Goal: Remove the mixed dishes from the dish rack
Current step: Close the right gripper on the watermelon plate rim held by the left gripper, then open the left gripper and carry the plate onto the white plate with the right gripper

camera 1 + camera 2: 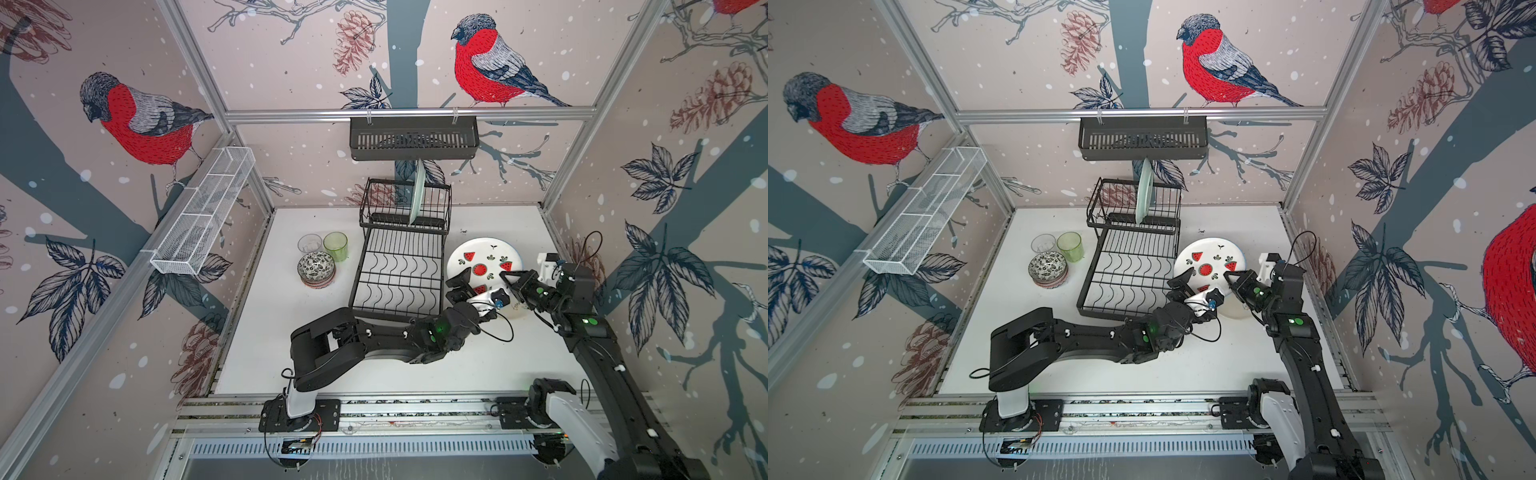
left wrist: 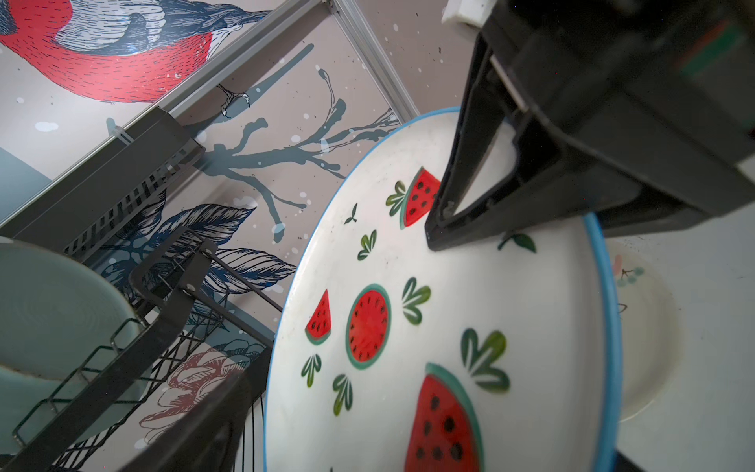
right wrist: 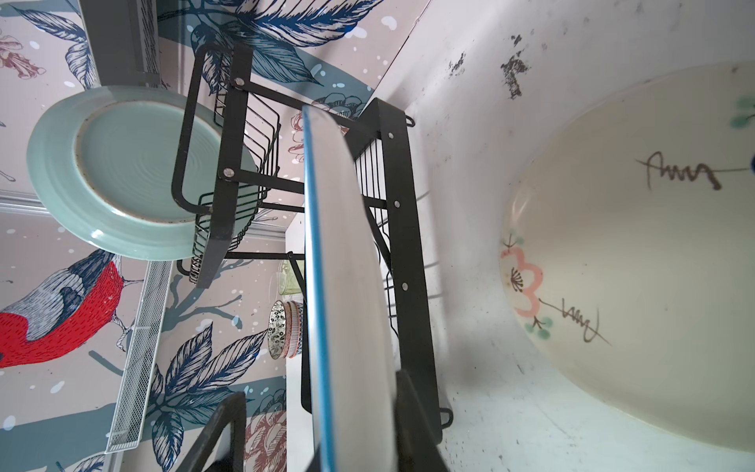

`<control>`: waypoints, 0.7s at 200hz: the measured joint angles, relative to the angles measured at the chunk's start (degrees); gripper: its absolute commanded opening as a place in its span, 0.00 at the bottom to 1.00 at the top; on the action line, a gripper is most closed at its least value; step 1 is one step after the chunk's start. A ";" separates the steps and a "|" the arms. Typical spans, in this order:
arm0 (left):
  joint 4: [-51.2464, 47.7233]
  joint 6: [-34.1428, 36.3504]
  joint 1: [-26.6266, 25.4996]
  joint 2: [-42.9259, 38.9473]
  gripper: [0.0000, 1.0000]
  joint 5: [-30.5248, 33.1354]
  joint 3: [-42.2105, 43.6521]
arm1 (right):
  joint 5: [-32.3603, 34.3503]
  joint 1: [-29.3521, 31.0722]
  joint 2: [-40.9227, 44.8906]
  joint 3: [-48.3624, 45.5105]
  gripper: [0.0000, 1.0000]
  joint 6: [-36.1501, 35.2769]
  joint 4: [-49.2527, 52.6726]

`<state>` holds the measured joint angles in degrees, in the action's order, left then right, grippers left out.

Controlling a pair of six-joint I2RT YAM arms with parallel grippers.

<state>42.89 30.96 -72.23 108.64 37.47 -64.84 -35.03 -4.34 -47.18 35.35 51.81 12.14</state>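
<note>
One pale green plate (image 1: 417, 195) is standing on edge in the upper level of the black wire rack (image 1: 399, 282), which is sitting in the middle of the white table (image 1: 395, 374). Just right of the rack we are holding a watermelon plate (image 1: 484, 259) tilted up off the table. Our right gripper (image 1: 506, 276) is clamping its rim, and in the right wrist view the blue edge is running between the fingers. Partly beneath it, a cream plate (image 3: 633, 265) with a pink flower is lying flat on the table. Our left gripper (image 1: 478, 291) is reaching across to the watermelon plate's near edge with its jaws spread wide, gripping nothing; whether a finger is touching the plate we are not managing to tell. On the rack's left, well apart from both grippers, patterned bowls (image 1: 316, 266) are sitting in a stack. A clear glass (image 1: 309, 243) and a green glass (image 1: 336, 245) are standing upright side by side just behind them.
</note>
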 measured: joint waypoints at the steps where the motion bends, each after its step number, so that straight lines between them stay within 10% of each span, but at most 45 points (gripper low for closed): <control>1: 0.00 -0.07 0.00 0.00 0.98 -0.02 0.00 | 0.00 -0.02 0.02 0.00 0.00 0.00 0.02; 140: -1.03 -3.34 -0.02 -2.12 0.98 -2.71 2.12 | 0.87 -10.54 1.14 -1.86 0.00 -0.31 1.29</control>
<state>41.87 27.62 -72.25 106.52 34.76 -62.72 -34.15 -14.87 -46.04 33.50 51.51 13.43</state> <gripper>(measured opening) 0.982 0.150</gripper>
